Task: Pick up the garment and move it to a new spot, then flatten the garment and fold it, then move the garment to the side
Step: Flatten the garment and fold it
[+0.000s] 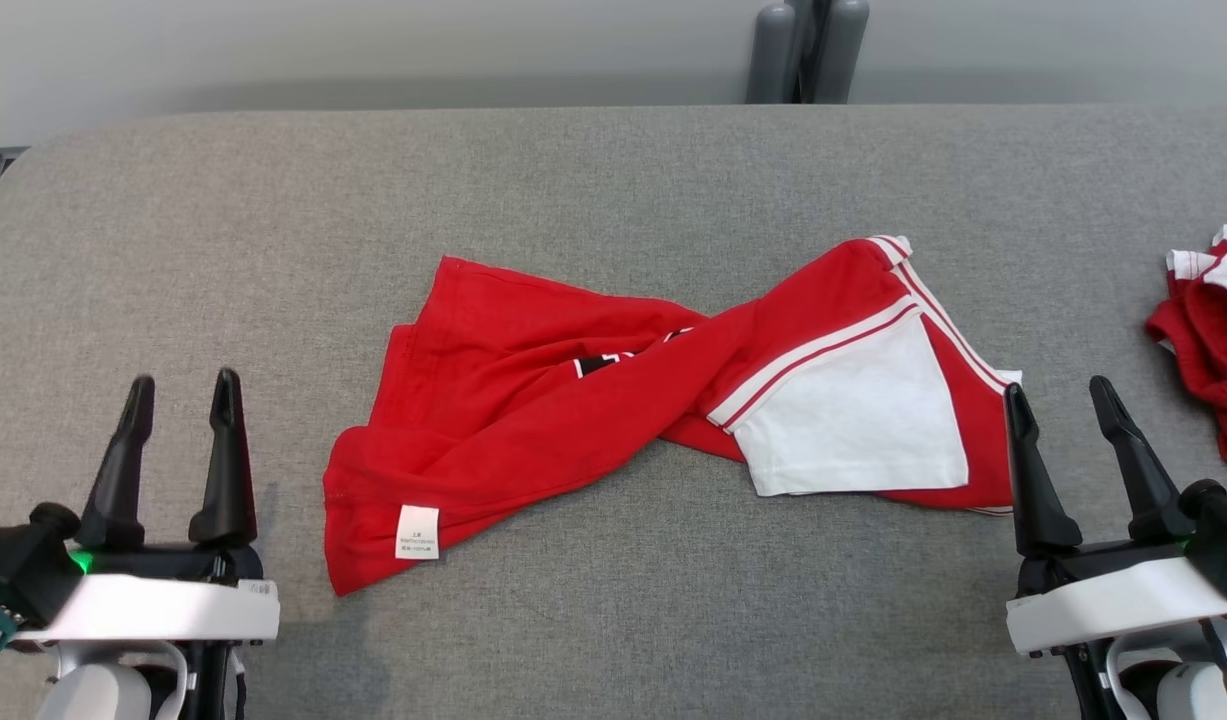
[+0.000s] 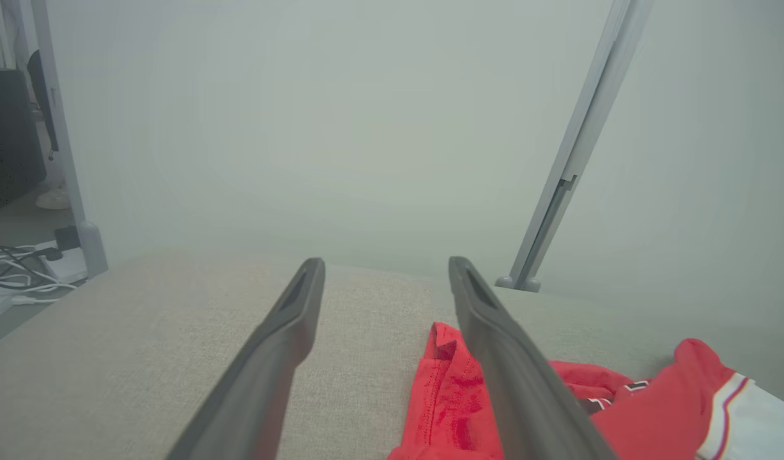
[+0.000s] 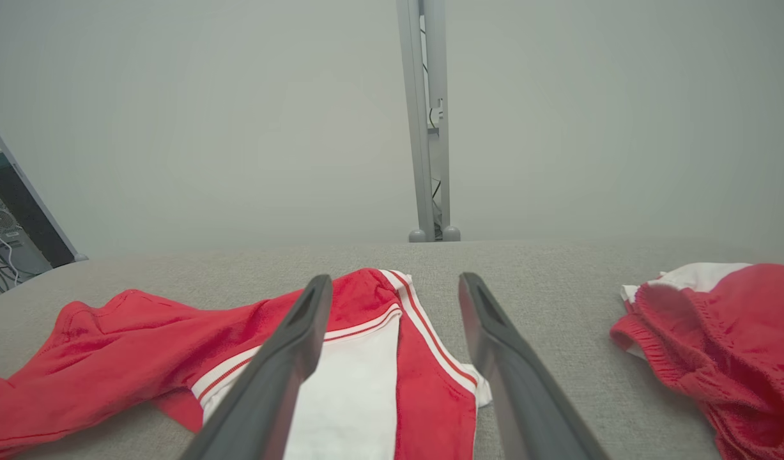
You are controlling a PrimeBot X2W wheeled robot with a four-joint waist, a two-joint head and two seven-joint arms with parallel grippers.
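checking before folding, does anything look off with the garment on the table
The red garment lies twisted across its middle rather than flat, and its care label shows at the near left corner, so part seems inside out.

Head view steeply down; both wrist views low across garment [image 1: 573,430].

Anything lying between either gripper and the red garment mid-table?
Nothing visible. Bare grey table separates the left gripper from the garment; the right gripper sits beside its white-panelled end. Farther right lies another red garment.
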